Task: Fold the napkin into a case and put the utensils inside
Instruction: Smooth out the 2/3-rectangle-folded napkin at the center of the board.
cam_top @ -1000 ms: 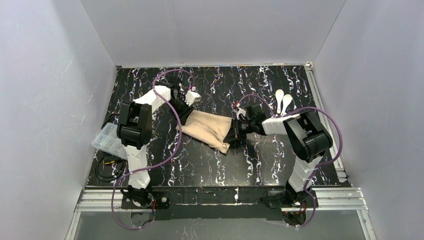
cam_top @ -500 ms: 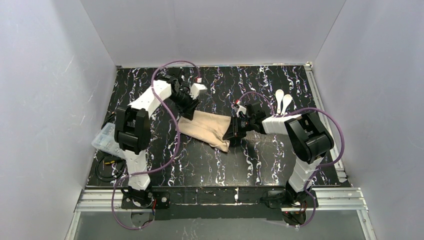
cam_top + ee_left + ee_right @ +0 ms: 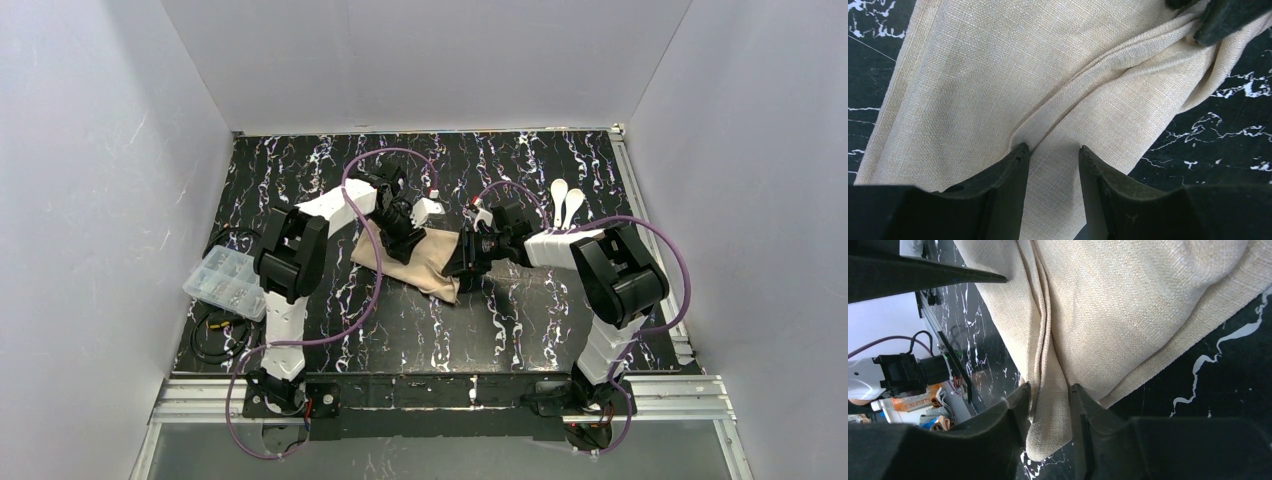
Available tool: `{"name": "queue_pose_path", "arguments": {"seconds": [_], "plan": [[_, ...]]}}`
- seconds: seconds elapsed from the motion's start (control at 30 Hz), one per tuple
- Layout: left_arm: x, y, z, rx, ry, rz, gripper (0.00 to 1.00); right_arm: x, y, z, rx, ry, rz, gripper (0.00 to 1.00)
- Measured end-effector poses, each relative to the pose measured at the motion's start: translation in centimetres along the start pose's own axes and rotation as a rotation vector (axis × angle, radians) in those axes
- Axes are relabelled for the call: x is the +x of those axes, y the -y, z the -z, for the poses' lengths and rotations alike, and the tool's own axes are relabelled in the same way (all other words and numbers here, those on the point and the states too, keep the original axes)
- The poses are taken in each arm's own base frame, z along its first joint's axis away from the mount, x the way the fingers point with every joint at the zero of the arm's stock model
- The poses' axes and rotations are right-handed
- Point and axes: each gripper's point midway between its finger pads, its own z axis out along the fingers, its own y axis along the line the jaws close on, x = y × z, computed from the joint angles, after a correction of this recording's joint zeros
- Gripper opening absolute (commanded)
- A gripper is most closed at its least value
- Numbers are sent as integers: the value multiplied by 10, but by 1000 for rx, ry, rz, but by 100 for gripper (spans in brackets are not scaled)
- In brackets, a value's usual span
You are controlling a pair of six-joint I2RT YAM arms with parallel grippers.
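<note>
The beige napkin (image 3: 428, 262) lies folded into a thick strip at the middle of the black marbled table, running from upper left to lower right. My left gripper (image 3: 408, 238) hovers low over its middle; in the left wrist view its jaws (image 3: 1052, 150) stand open above flat cloth (image 3: 1023, 65) beside a raised crease. My right gripper (image 3: 466, 262) is at the strip's near right end; in the right wrist view its jaws (image 3: 1050, 386) are open with a bunched fold of the napkin (image 3: 1128, 300) lying between them. Two white utensils (image 3: 565, 200) rest side by side at the back right, behind the right arm.
A clear plastic compartment box (image 3: 222, 280) sits at the table's left edge, with a coil of black cable (image 3: 215, 330) in front of it. White walls close in the table on three sides. A metal rail (image 3: 650, 230) runs along the right edge.
My left arm has swung right from the napkin's far left end to over its middle. My right gripper's jaws have parted around the napkin's end, and the cloth has barely shifted.
</note>
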Motion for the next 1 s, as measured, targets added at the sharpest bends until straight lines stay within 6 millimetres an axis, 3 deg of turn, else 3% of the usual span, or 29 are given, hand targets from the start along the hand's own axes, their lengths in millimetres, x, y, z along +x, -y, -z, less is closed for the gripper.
{"name": "queue_pose_path", "arguments": {"seconds": [0.03, 0.07, 0.23, 0.3, 0.37, 0.43, 0.47, 0.5, 0.53, 0.57, 0.63, 0.8, 1.0], "plan": [[0, -1, 0, -10, 0, -8, 38, -1, 0, 0, 0, 2, -2, 85], [0, -2, 0, -18, -1, -17, 38, -2, -1, 0, 2, 4, -4, 97], [-1, -5, -2, -42, -7, -33, 36, -25, -23, 11, -7, 60, 58, 97], [-1, -5, -2, -43, -6, -33, 36, -34, -29, 20, 6, 100, 84, 84], [-1, -5, -2, -44, -6, -34, 36, -42, -39, 33, 16, 148, 109, 63], [-1, -5, -2, -44, -6, -34, 36, -45, -47, 43, 14, 185, 136, 31], [-1, -5, -2, -44, -7, -34, 36, -45, -50, 49, 11, 199, 144, 21], [-1, -5, -2, -44, -7, -34, 36, -43, -51, 52, 10, 206, 152, 19], [-1, -5, -2, -44, -7, -34, 36, -36, -51, 55, 8, 206, 139, 23], [-1, -5, -2, -45, -7, -34, 36, -32, -50, 56, 8, 203, 137, 42], [-1, -5, -2, -45, -8, -34, 35, -16, -42, 56, 15, 179, 108, 94], [-1, -5, -1, -45, -10, -33, 35, 24, -20, 56, 63, 98, 52, 99], [-1, -5, 0, -44, -15, -29, 34, 51, -24, 56, 83, 86, 80, 99]]}}
